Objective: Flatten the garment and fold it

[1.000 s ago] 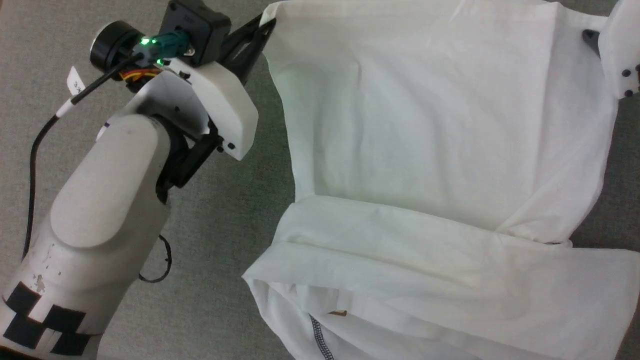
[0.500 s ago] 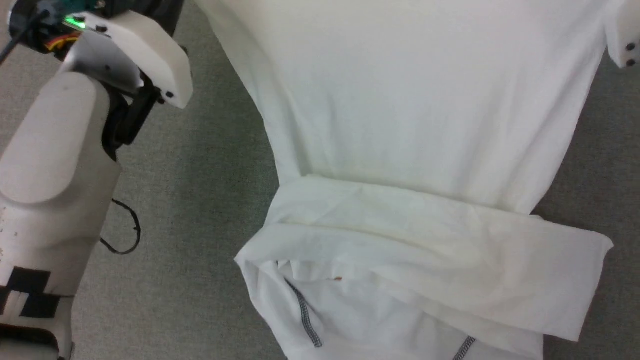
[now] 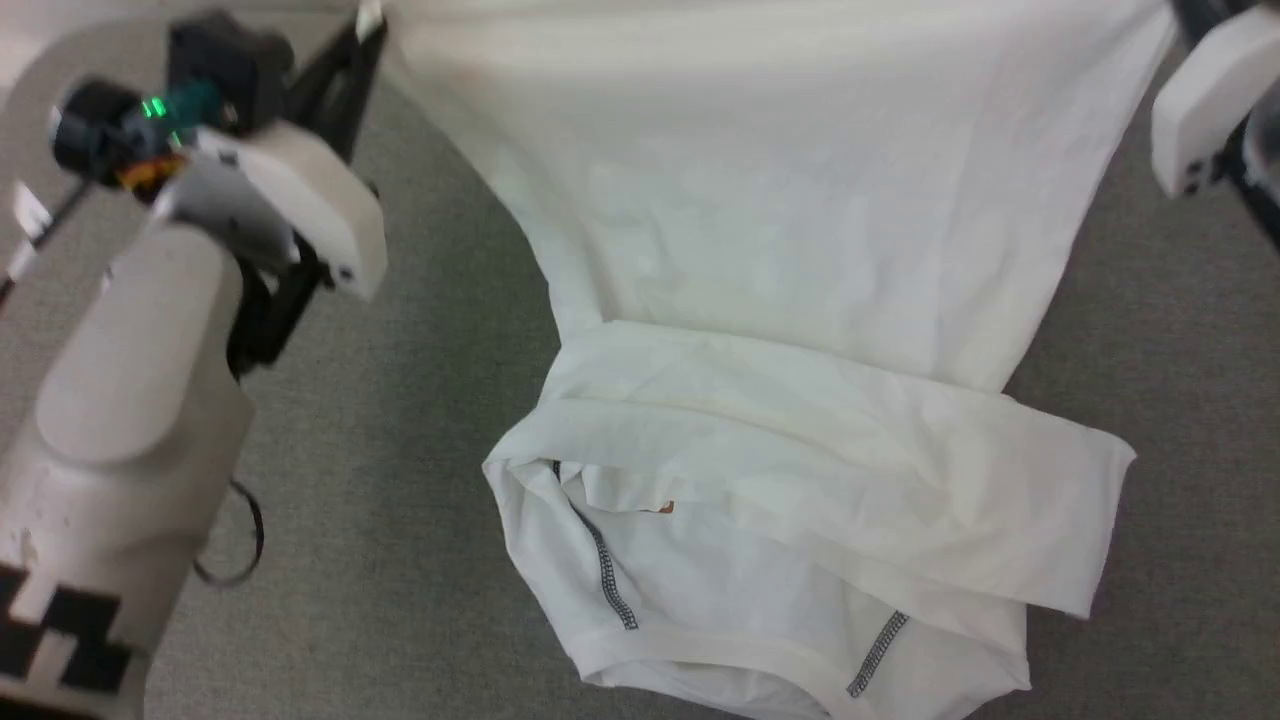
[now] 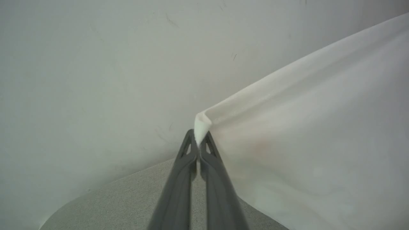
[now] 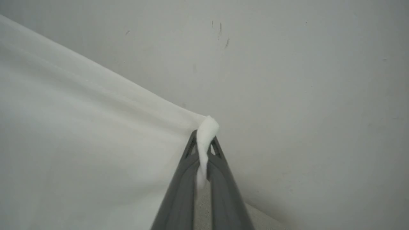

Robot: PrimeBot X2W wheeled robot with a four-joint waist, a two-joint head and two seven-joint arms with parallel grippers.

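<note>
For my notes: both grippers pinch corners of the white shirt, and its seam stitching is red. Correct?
The seam stitching on the garment is dark grey, not red; the head view shows it. The left gripper and right gripper do pinch corners.

A grey, felt-like worktop [image 3: 420, 400] carries the garment [image 3: 800, 470]. Its folded, rumpled lower part lies flat on the worktop, and the upper part slopes up off it. Well left of the garment is a thin black cable loop [image 3: 240, 545]; whether it rests there is unclear.
</note>
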